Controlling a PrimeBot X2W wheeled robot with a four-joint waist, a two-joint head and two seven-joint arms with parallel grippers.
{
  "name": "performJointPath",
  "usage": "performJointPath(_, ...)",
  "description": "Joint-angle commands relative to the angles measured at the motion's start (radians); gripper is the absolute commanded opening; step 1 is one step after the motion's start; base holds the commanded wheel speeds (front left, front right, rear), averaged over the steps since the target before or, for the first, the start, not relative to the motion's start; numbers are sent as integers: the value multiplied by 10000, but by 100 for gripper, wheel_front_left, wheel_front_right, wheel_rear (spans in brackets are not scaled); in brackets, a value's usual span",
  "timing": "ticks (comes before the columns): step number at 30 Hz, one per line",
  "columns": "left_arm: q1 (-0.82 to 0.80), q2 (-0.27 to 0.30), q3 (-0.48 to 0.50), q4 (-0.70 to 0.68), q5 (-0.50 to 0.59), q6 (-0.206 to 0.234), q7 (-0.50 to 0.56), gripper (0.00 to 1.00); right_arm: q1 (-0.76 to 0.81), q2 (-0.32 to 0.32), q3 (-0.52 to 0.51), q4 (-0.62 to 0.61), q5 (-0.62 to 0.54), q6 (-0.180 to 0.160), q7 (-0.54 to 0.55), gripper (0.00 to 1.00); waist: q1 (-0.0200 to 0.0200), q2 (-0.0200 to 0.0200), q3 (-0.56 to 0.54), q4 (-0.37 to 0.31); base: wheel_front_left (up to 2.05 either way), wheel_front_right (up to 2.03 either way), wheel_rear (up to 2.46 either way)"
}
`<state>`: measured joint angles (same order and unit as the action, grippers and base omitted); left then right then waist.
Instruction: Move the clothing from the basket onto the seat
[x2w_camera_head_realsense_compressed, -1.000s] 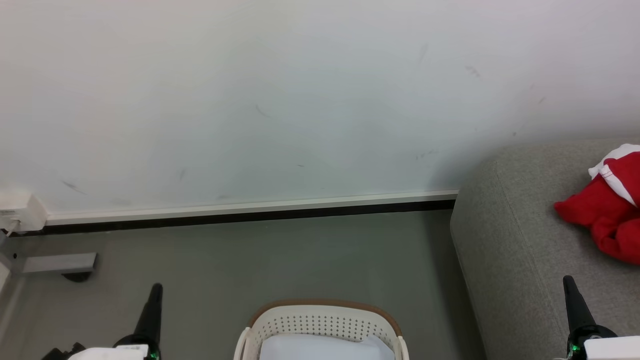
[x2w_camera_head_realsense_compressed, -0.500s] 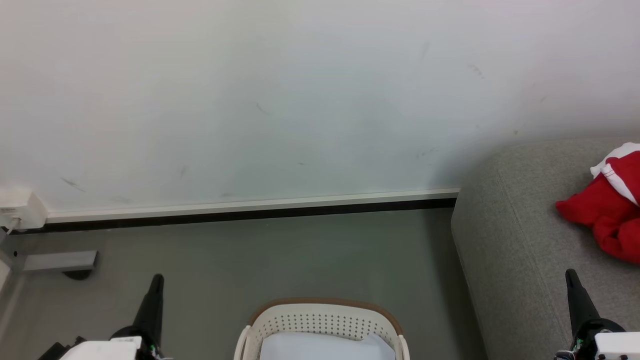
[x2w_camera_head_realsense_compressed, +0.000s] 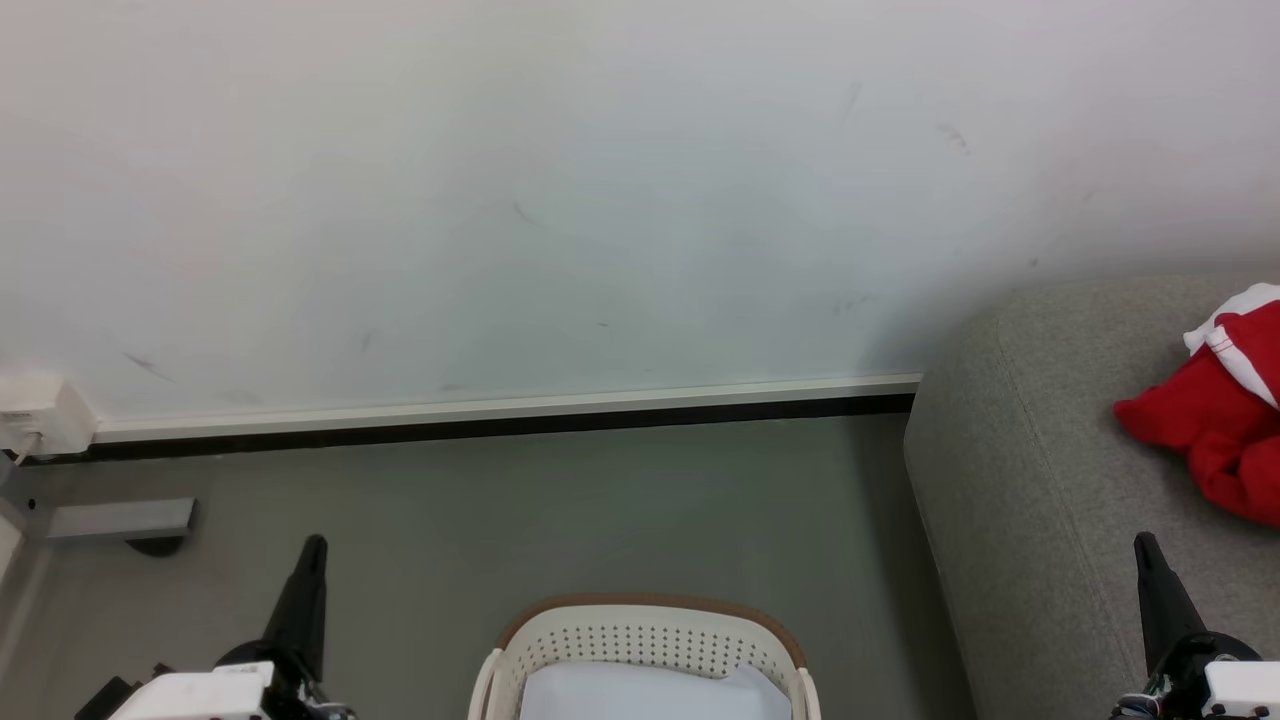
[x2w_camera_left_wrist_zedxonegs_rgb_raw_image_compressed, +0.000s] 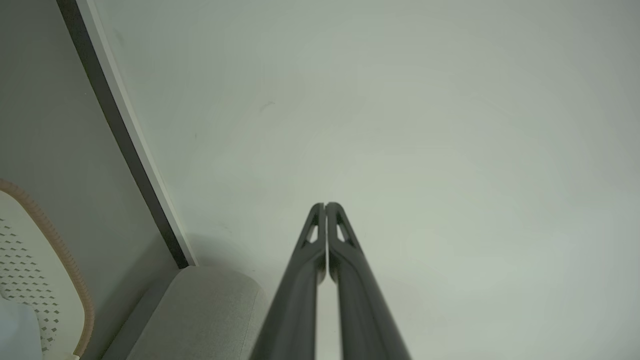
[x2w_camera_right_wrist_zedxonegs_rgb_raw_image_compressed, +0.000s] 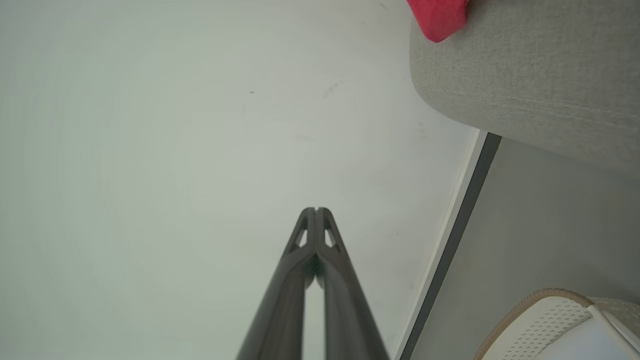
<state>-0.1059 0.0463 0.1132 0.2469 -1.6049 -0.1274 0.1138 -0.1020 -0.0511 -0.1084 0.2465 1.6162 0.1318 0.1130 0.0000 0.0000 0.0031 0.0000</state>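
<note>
Pale wall (x2w_camera_head_realsense_compressed: 600, 200) and grey floor (x2w_camera_head_realsense_compressed: 600, 510) formed the background in the head view. The basket (x2w_camera_head_realsense_compressed: 645, 640) stood on the floor at the bottom edge, with a white cloth (x2w_camera_head_realsense_compressed: 640, 695) in its visible part. The clothing (x2w_camera_head_realsense_compressed: 1200, 430) lay bunched on the sofa (x2w_camera_head_realsense_compressed: 1030, 480), well apart from the basket, which suggested the transfer was done. Whether the heap was one garment or two could not be told. The left end effector (x2w_camera_head_realsense_compressed: 314, 545) and right end effector (x2w_camera_head_realsense_compressed: 1143, 545) pointed upward on either side of the basket, touching nothing.

In the left wrist view, the fingers were pressed together, empty and aimed at the wall; this was judged a parked posture.

In the right wrist view, the end effector was likewise closed and empty, and the clothing rested near the sofa's edge.
</note>
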Motion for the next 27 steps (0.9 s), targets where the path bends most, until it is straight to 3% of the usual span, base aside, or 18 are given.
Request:
performJointPath(1, -83, 74, 22, -26, -144, -61, 46, 0, -122, -51, -44, -49, 2, -21, -7, 0, 0, 0, 0, 0, 0, 0, 0)
performJointPath(27, -81, 73, 20, -29, -146, -61, 44, 0, -123, -33, -61, -46, -23, -21, 15, 0, 0, 0, 0, 0, 0, 0, 0)
